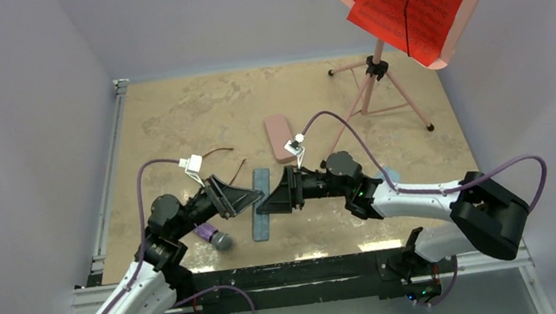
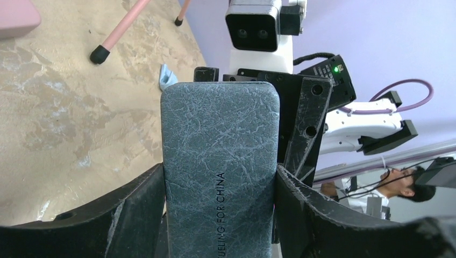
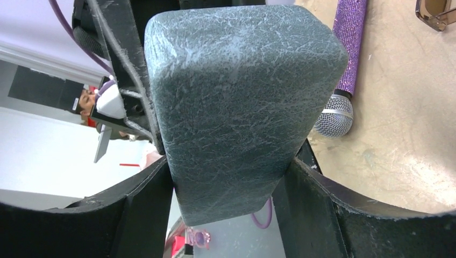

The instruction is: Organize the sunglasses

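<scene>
Both grippers are shut on the oblong blue-grey case (image 1: pixel 261 228) from opposite sides, over the near middle of the table. My left gripper (image 1: pixel 252 198) pinches its long sides in the left wrist view (image 2: pixel 220 177), where the case (image 2: pixel 220 134) fills the middle. My right gripper (image 1: pixel 271 201) holds the case (image 3: pixel 236 80) between its fingers (image 3: pixel 228 172). The dark brown sunglasses (image 1: pixel 219 150) lie just beyond my left wrist, mostly hidden; a corner shows in the right wrist view (image 3: pixel 435 11). A small translucent pink thing (image 3: pixel 200 236) shows under the case; I cannot tell if it is the pink-purple pair.
A pink case (image 1: pixel 280 136) lies past the grippers. A purple glitter microphone (image 1: pixel 212 235) lies by my left arm, seen also in the right wrist view (image 3: pixel 344 64). A light blue cloth (image 1: pixel 389 177) sits behind my right arm. A music stand (image 1: pixel 377 71) stands at the back right.
</scene>
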